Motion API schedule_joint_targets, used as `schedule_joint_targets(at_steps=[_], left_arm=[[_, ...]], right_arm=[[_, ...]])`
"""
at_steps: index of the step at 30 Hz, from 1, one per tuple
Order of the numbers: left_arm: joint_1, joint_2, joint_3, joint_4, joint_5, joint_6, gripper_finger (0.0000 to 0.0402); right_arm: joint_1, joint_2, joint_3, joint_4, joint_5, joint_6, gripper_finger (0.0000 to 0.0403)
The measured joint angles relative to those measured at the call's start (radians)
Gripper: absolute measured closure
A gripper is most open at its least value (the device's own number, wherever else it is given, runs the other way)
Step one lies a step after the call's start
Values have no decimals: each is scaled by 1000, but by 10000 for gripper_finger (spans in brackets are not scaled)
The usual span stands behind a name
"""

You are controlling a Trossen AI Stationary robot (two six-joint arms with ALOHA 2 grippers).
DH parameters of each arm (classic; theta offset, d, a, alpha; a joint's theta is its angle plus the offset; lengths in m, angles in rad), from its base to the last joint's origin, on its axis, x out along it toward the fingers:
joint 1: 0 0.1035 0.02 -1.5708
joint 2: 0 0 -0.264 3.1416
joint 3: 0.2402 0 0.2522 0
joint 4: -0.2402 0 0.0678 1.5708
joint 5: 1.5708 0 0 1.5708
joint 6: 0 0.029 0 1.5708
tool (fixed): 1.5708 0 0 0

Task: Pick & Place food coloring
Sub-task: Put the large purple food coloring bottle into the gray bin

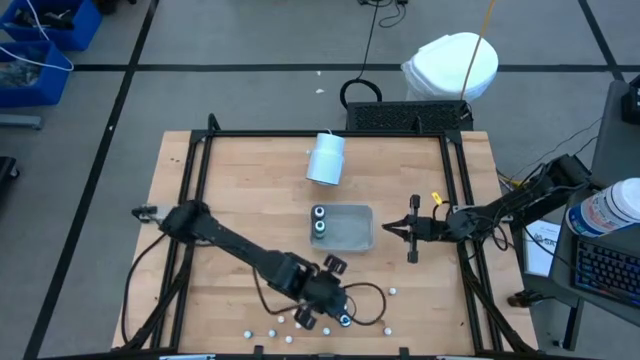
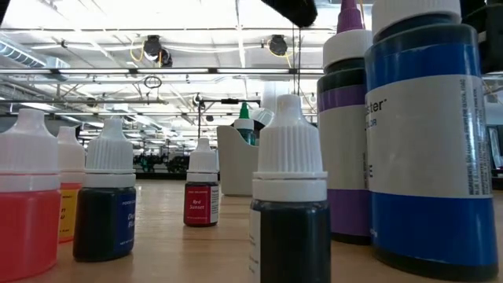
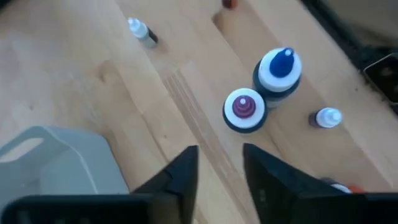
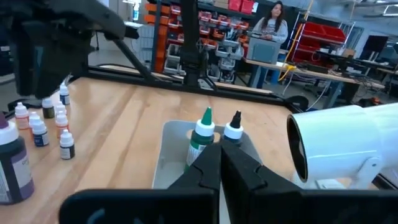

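Presently left gripper [image 3: 219, 169], jaws spread and empty, hovers over bottles [image 3: 261, 90] to grab one; right gripper [image 4: 219, 163] pressed together beside tray [image 1: 352, 228], waiting.

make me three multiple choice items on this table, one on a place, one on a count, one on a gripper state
1. Where does the left gripper hover?
A. over the tray
B. near the table's front edge
C. by the cylinder

2. How many bottles stand in the tray?
A. two
B. none
C. five

3. How do the right gripper's fingers stand?
A. wide apart
B. shut, empty
C. clamped on a bottle

Answers: 1 B, the high view shows it among the scattered bottles; 2 A, a green-tipped and a dark-tipped bottle; 3 B, its fingers meet with nothing between.
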Motion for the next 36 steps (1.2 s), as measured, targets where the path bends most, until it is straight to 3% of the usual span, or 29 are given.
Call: schedule_joint_targets(at_steps=[4, 7, 12, 26, 36], left_arm=[[2, 39, 49, -32, 5, 53, 182], [11, 47, 49, -34, 74, 106, 132], [32, 47, 49, -5, 207, 146, 89], [75, 74, 48, 101, 344, 157, 125], [81, 110, 48, 99, 347, 165, 144]], right_arm=[[0, 0, 0, 0, 0, -15, 402], [0, 0, 0, 0, 0, -17, 402], [0, 0, 0, -5, 0, -21, 403], [0, 0, 1, -8, 0, -23, 403], [0, -1, 2, -34, 0, -20, 403]])
